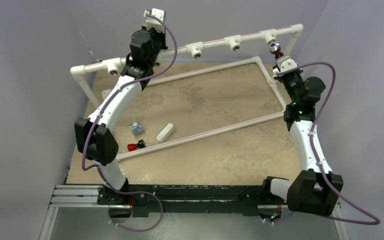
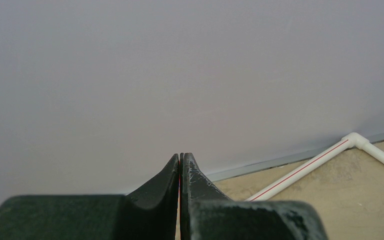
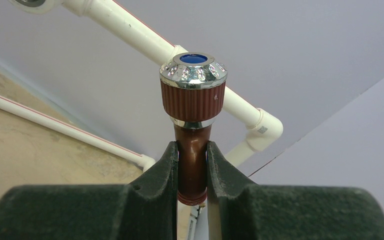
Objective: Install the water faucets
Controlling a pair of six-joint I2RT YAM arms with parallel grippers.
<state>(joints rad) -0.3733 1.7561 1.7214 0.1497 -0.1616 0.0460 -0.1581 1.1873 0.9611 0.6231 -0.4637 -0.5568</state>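
My right gripper [image 3: 192,147] is shut on the smooth stem of a dark reddish-brown water faucet [image 3: 193,95]. Its ribbed knob with a chrome ring and blue cap points up past the fingertips. From above, this faucet [image 1: 276,48] is held just below the rightmost tee fitting [image 1: 269,37] of the raised white pipe, up against its mouth. My left gripper [image 2: 181,156] is shut with nothing in it and faces the bare back wall at the rear left. On the table lie a second faucet with a red knob [image 1: 136,145] and a small bluish part [image 1: 137,127].
The raised white pipe [image 1: 215,44] carries more tee fittings [image 1: 196,50] [image 1: 235,45] [image 1: 113,70]. A white oblong block [image 1: 164,132] lies on the tan table inside a low white pipe frame [image 1: 205,136]. Walls stand close at the back and right.
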